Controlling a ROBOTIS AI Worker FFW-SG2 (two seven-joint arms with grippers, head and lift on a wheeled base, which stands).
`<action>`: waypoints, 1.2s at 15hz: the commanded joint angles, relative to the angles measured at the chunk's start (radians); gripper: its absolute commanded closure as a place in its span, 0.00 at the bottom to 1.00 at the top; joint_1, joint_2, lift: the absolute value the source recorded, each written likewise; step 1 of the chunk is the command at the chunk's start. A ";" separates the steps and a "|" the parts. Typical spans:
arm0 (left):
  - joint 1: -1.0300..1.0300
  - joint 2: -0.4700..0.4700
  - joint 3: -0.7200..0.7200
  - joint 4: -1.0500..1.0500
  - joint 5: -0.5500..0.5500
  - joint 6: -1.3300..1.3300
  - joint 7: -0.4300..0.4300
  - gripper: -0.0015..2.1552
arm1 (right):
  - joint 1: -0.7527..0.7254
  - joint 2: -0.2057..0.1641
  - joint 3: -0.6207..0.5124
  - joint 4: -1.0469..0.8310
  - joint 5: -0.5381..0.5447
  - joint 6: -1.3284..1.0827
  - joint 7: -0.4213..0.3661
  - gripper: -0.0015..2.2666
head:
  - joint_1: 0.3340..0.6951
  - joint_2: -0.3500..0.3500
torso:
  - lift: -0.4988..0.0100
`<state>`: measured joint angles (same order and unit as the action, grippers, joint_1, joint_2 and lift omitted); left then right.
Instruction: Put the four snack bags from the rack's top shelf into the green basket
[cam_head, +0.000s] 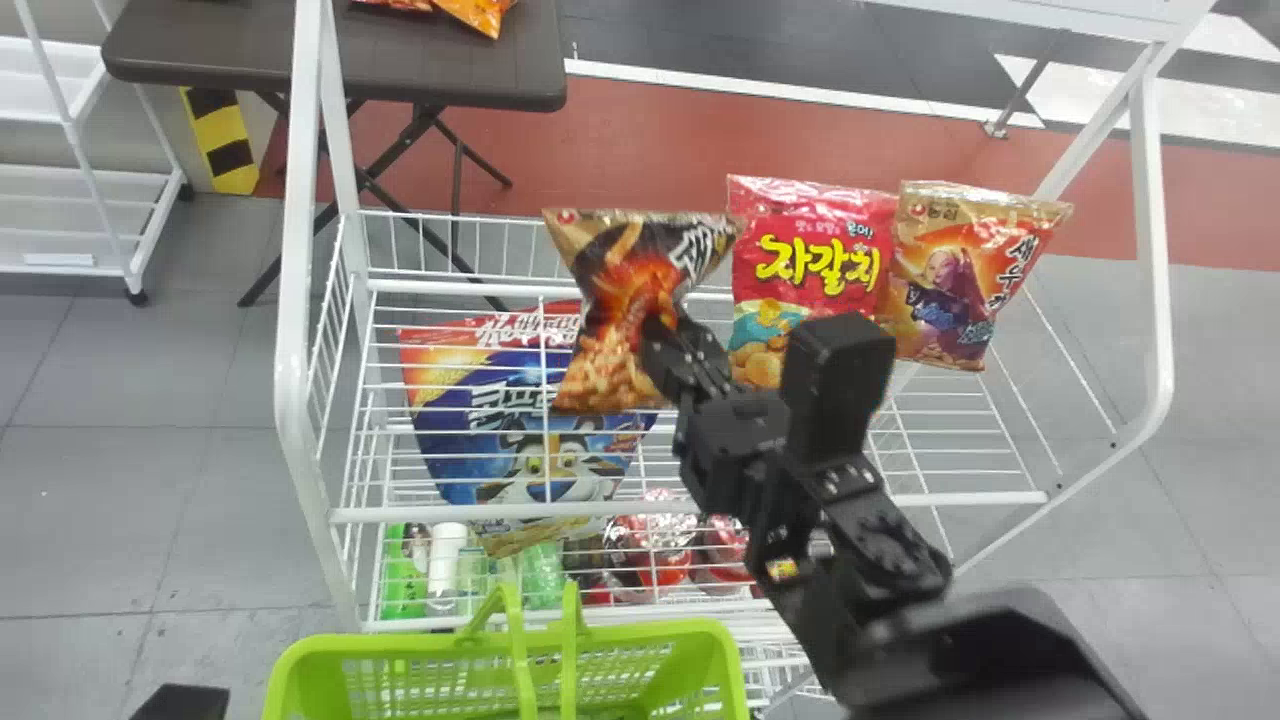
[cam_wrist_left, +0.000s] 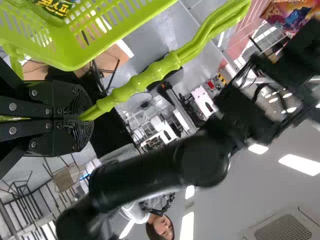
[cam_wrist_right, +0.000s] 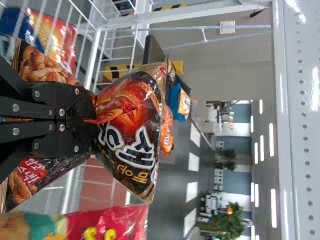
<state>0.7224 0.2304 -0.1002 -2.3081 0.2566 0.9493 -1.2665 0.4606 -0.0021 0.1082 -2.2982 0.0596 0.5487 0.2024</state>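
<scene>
Snack bag (cam_head: 600, 375) in black and tan is nipped at the waist by the right gripper (cam_wrist_right: 92, 119), both fingers closed together on creased film, so its ends flare out. It is roughly upright over the rack's top shelf (cam_head: 440, 514), beside the red bag (cam_head: 800, 240), with the orange bag (cam_head: 950, 260) beyond. Picking seems done; next it wants carrying clear of the rack and lowering into the green basket (cam_head: 690, 632), whose handle (cam_wrist_left: 145, 80) the left gripper (cam_wrist_left: 85, 119) has clamped. One green bag (cam_wrist_left: 55, 6) already lies inside.
</scene>
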 joint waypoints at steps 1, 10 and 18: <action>0.000 -0.005 0.002 -0.002 -0.008 0.010 0.001 0.82 | 0.141 -0.002 -0.056 -0.165 -0.054 0.156 0.048 0.96 | 1.00 0.12 | 0.98; 0.022 -0.057 0.014 -0.001 -0.031 -0.002 -0.002 0.82 | 0.300 -0.067 -0.228 -0.480 -0.265 1.024 0.192 0.96 | 1.00 0.00 | 0.98; 0.025 -0.060 0.011 0.001 -0.033 -0.008 -0.008 0.82 | 0.291 -0.078 -0.183 -0.452 -0.293 1.024 0.196 0.05 | 1.00 0.00 | 0.98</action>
<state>0.7459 0.1703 -0.0885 -2.3073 0.2239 0.9426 -1.2746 0.7581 -0.0764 -0.0780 -2.7566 -0.2376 1.5641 0.3985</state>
